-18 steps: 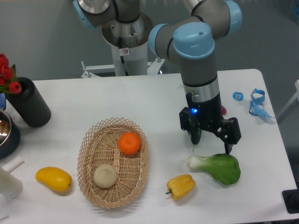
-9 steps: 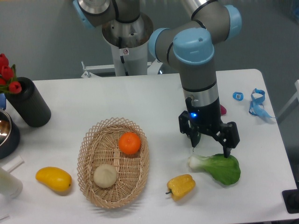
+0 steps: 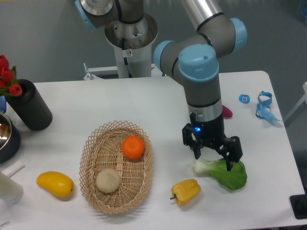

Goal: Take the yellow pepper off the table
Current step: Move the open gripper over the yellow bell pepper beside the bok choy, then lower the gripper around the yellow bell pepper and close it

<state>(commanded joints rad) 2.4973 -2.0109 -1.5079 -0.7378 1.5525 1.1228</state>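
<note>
The yellow pepper (image 3: 186, 190) lies on the white table (image 3: 158, 103) near the front edge, right of the basket, its stem pointing left. My gripper (image 3: 214, 160) hangs open above and to the right of it, fingers pointing down over the stalk end of a green bok choy (image 3: 224, 172). Nothing is between the fingers. The pepper is a short way below and left of the fingertips, apart from them.
A wicker basket (image 3: 116, 165) holds an orange (image 3: 133, 147) and a pale round item (image 3: 108, 180). A smooth yellow mango-like fruit (image 3: 55, 184) lies front left. A black cylinder (image 3: 29, 105) with red flowers and a metal bowl (image 3: 5, 135) stand at left. Blue clips (image 3: 263, 104) lie at right.
The gripper has moved down and slightly toward the front, coming closer to the bok choy and the pepper. It stays open. The objects have not moved.
</note>
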